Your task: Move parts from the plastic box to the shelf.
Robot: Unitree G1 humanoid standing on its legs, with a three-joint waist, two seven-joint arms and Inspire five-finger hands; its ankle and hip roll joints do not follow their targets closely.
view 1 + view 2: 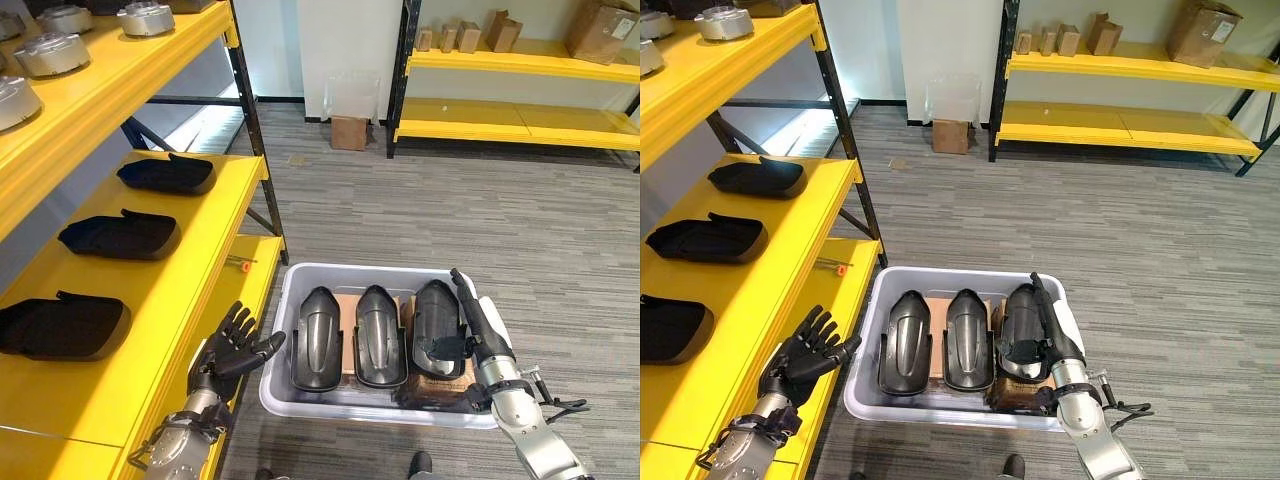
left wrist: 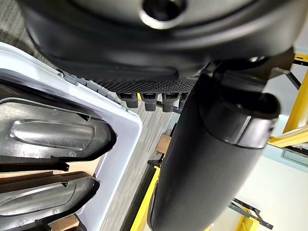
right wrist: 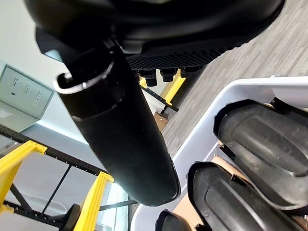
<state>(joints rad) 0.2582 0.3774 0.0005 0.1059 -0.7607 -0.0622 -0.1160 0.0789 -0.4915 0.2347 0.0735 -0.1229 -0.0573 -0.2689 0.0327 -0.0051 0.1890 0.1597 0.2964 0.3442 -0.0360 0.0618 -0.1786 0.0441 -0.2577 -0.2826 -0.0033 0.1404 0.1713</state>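
step: picking from grey plastic box [image 1: 300, 405], lower centre | three black moulded parts [image 1: 381, 335] inside | right hand [image 1: 470, 320] fingers straight, above rightmost part (no grasp) | left hand [image 1: 235, 345] spread, empty, by yellow shelf [image 1: 190, 290] | next: curl fingers, lift

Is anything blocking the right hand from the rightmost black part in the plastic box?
Nothing visible does. The right hand hovers with straight fingers above the rightmost black part in the plastic box, on its right side. The left hand hangs open beside the yellow shelf.
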